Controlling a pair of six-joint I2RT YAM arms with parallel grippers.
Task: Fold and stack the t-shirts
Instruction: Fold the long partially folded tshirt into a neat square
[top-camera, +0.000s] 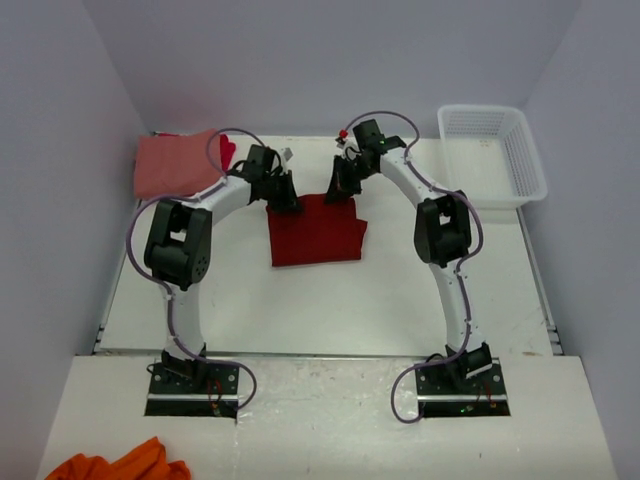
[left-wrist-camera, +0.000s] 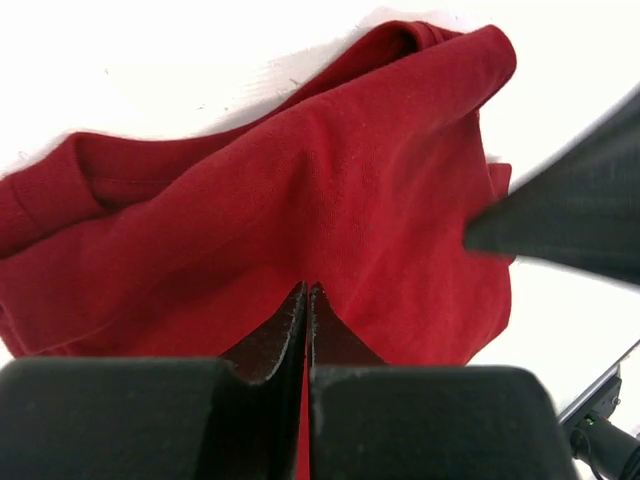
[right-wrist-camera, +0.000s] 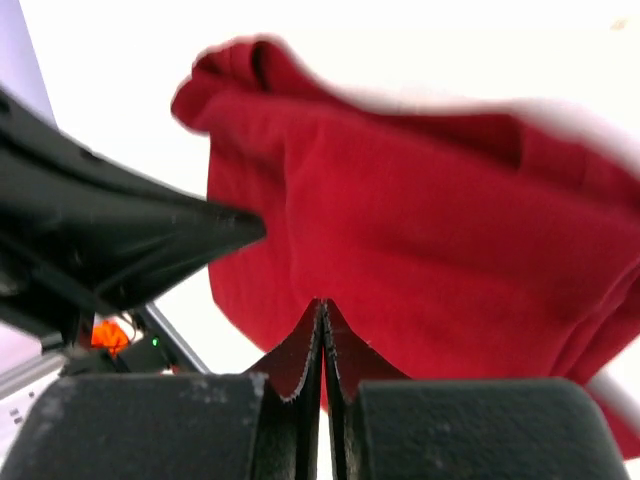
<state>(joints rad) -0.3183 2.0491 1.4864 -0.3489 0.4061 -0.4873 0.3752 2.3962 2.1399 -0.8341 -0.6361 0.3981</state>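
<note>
We judge ourselves mid-fold on the dark red t-shirt (top-camera: 315, 232), lying mid-way across the desk (top-camera: 400, 300) nearer its far edge, left fingers (left-wrist-camera: 280, 335) and right fingers (right-wrist-camera: 298, 352) each shut and empty above the shirt; next we should grip its far hem and carry it evenly toward the near edge.

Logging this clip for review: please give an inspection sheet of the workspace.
Surface: white table, shirts lying on it.
Job's things: dark red t-shirt folded at centre; salmon-pink t-shirt folded far left; brighter red t-shirt, a corner showing behind it.
Clutter: orange cloth on the near ledge.
Grippers: left gripper and right gripper, fingers shut on nothing, above the dark red t-shirt.
Cables: purple cables along both arms.
Surroundings: white basket far right.
</note>
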